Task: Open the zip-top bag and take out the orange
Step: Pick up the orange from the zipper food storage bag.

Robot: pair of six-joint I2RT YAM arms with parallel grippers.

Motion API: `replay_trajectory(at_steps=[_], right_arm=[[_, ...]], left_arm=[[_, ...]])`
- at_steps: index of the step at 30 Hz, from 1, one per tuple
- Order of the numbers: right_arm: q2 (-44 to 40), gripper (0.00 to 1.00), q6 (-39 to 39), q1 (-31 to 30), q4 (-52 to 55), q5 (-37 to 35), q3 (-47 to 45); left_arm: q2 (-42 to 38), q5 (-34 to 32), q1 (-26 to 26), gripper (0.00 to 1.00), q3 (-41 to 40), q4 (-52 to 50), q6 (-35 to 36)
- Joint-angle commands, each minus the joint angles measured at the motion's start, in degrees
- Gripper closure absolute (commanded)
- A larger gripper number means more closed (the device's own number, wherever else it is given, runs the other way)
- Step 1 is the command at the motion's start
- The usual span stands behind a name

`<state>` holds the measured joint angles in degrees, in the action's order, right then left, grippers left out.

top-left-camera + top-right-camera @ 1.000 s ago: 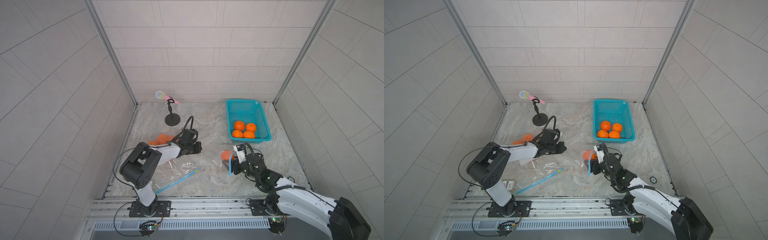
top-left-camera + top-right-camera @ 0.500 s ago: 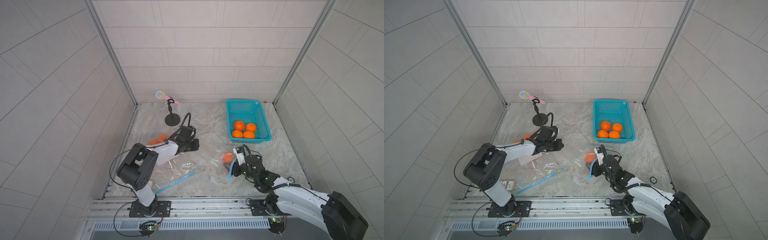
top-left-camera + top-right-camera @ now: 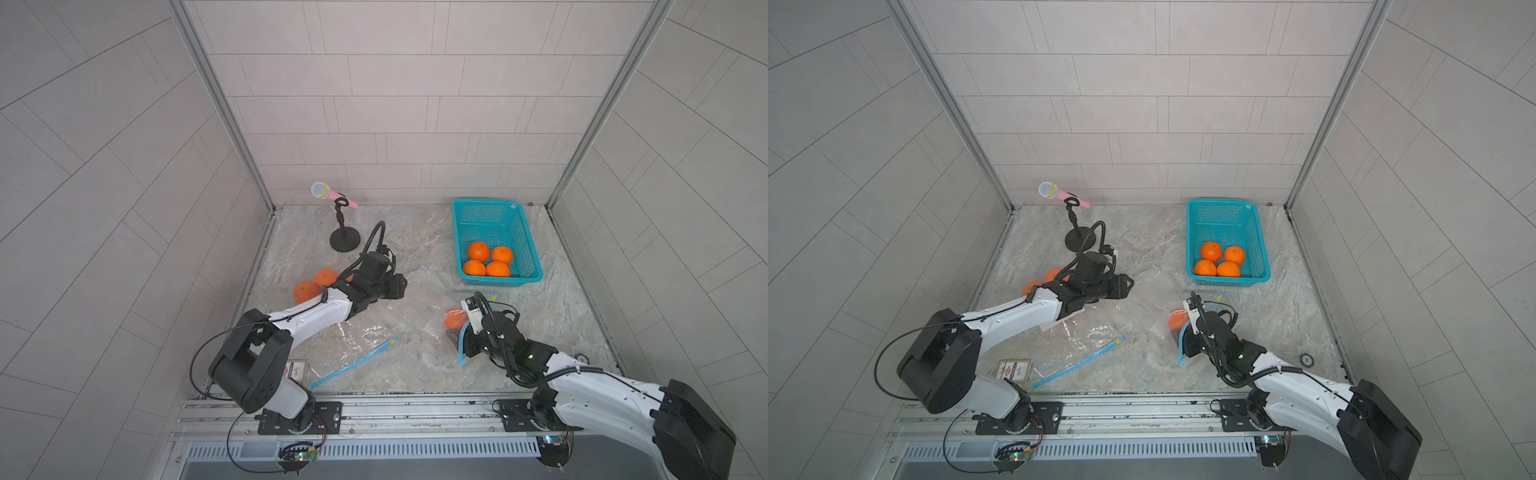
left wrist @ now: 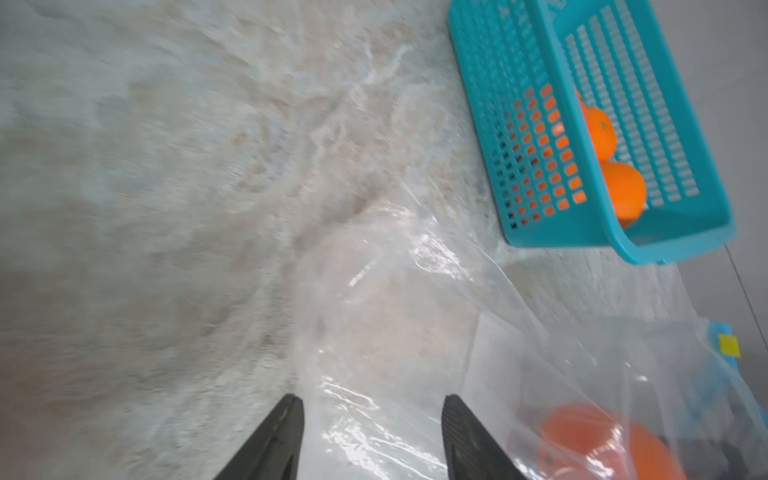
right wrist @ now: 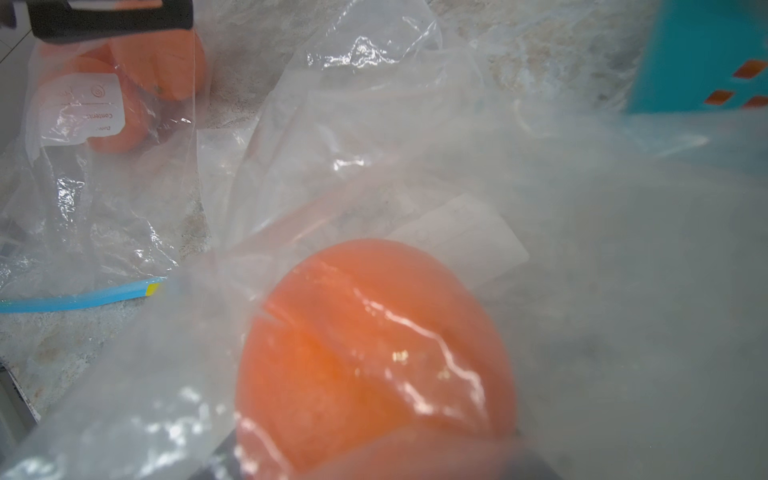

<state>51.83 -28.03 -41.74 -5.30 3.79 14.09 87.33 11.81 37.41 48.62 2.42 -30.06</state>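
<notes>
Since a second back your left claw (image 4: 371,401) has let go: shut then, now its jaws stand parted over loose film, holding nothing. Your right claw (image 3: 457,330) has barely shifted. It sits in the mouth of the zip-top bag (image 3: 434,309), with the blue zip strip (image 3: 462,347) curling round it. The orange (image 3: 454,316) is inside that bag, right of centre, just near of the teal basket (image 3: 527,245), close up to the right wrist camera under plastic. You cannot tell whether the right jaws are closed on it. Get the fingers on bare fruit, not film. Pin the bag's far end with the left claw before drawing back, or bag and fruit likely come together.
</notes>
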Motion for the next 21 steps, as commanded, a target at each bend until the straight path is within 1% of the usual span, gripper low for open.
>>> replay_trajectory(at_steps=[1,3,5,8,10,12,14,16,18,21], right_arm=[[-1.96,0.43,-3.23,-0.12,-0.64,-0.42,-2.24],[-1.61,0.43,-3.74,-0.25,0.24,-0.03,-2.12],[-0.63,0.43,-3.98,-0.10,-0.15,2.47,-1.79],[-0.86,0.42,-5.07,-0.11,-0.65,4.26,-1.34],[-1.92,0.43,-6.06,-0.20,2.03,3.80,-0.58],[-3.59,0.43,-6.75,-0.11,6.68,3.42,0.42],[-5.76,0.43,-7.74,-0.14,8.63,3.77,0.22],[-7.35,0.43,-8.09,-0.11,12.92,3.53,1.42],[-9.42,0.43,-7.96,-0.01,14.24,3.50,1.56],[-15.08,0.44,-8.48,0.18,13.60,1.27,0.07]], left_arm=[[2.98,4.15,5.94,0.39,0.17,7.75,-2.41],[4.95,4.69,7.07,0.39,0.25,10.24,-3.86],[7.83,5.20,8.24,0.38,0.52,12.25,-5.02],[13.03,3.51,10.26,0.39,2.05,12.43,-5.88],[15.52,1.41,10.36,0.39,2.20,11.98,-6.15],[17.48,-0.65,10.40,0.40,2.60,10.53,-5.73],[18.77,-1.15,10.01,0.40,2.12,10.85,-5.97],[19.96,-1.22,9.92,0.40,2.21,10.91,-6.14],[20.98,-1.78,9.83,0.41,2.37,10.40,-6.11],[23.02,-3.18,9.07,0.41,2.23,10.30,-5.98]])
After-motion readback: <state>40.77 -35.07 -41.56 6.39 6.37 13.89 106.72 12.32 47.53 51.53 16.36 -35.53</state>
